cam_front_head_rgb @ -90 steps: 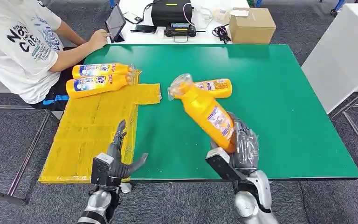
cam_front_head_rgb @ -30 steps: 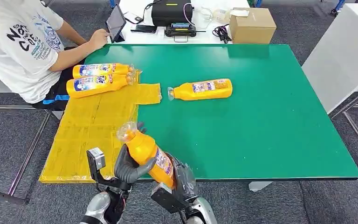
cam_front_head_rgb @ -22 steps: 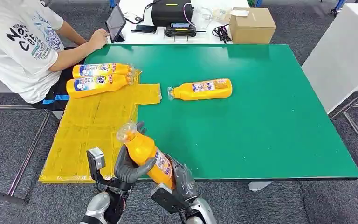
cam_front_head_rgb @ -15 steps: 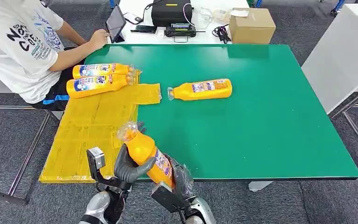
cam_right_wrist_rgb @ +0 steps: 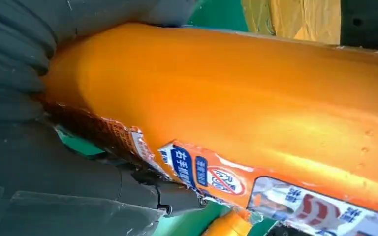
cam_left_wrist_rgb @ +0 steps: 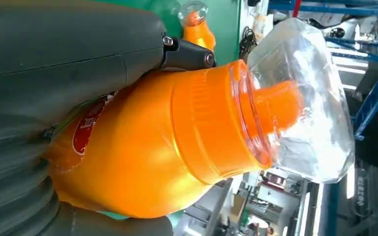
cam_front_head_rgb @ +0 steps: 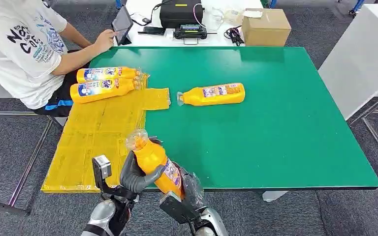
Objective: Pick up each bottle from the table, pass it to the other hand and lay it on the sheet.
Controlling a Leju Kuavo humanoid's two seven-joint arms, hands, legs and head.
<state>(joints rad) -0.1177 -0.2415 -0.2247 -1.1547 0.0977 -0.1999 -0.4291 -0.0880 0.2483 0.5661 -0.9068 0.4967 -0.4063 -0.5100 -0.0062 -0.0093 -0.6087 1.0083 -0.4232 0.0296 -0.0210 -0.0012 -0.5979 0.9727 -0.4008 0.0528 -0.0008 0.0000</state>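
An orange bottle [cam_front_head_rgb: 152, 158] with a clear cap stands tilted over the table's front edge, cap pointing up and away from me. My left hand [cam_front_head_rgb: 134, 177] grips its upper body, and my right hand [cam_front_head_rgb: 191, 189] holds its base. In the left wrist view my grey fingers [cam_left_wrist_rgb: 54, 59] wrap the bottle [cam_left_wrist_rgb: 142, 162] below its clear cap [cam_left_wrist_rgb: 300, 103]. The right wrist view has the labelled bottle [cam_right_wrist_rgb: 226, 98] against my right hand [cam_right_wrist_rgb: 34, 147]. A second bottle [cam_front_head_rgb: 211, 94] lies on the green table [cam_front_head_rgb: 285, 123]. Two more bottles [cam_front_head_rgb: 106, 73] [cam_front_head_rgb: 103, 89] lie on the yellow sheet [cam_front_head_rgb: 96, 135].
A person in a white shirt [cam_front_head_rgb: 19, 49] sits at the far left corner, a hand at a tablet [cam_front_head_rgb: 122, 23]. A cardboard box [cam_front_head_rgb: 266, 25] and black devices [cam_front_head_rgb: 179, 14] sit on the white table behind. A white cabinet [cam_front_head_rgb: 364, 59] stands to the right.
My right hand has carried the bottle from mid-table to the front edge, and my left hand has closed around it. Over the last second the bottle has barely shifted.
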